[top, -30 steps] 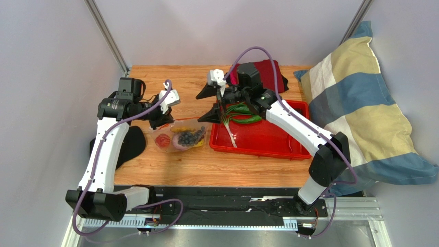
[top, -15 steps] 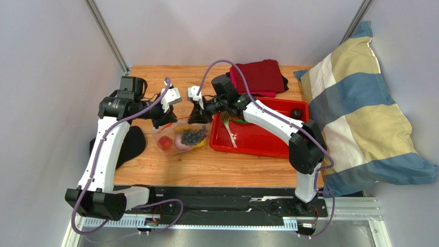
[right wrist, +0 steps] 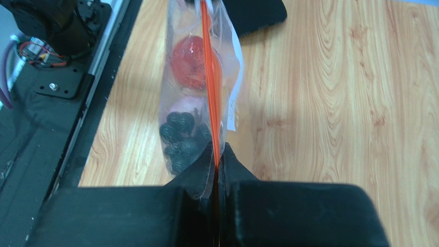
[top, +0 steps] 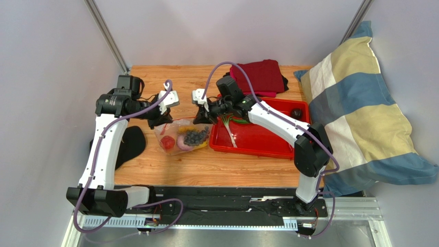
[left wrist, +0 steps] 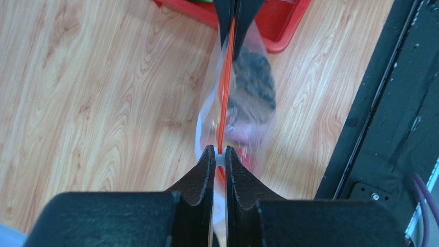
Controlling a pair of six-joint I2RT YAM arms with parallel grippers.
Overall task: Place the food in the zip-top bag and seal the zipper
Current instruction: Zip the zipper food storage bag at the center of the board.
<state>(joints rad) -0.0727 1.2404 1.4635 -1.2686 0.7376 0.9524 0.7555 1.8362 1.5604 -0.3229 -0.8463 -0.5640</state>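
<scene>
Around the middle of the table's [top: 154, 170] depth, left of middle, the zip-top bag [top: 184, 138] hangs between the two arms with its belly resting on the wood. Inside it are the grape bunch [right wrist: 180, 136], the red piece [right wrist: 191, 64] and something pink and yellow. Above them the zipper [left wrist: 225, 77] runs taut as a thin red line. The left gripper [left wrist: 219, 150] is clamped on its left end and the right gripper [right wrist: 216, 149] is pinched tight on its right end, beside the red tray [top: 257, 146]. The tray holds a green stalk [top: 238, 119] and a dark piece [top: 297, 112] (possibly food left out). A red cloth [top: 260, 76] lies at the far edge.

The risk, as I judge it, is the unpressed stretch between the pinches. A slide along it could drag the strip from the other jaws, or leave a gap for food to spill
</scene>
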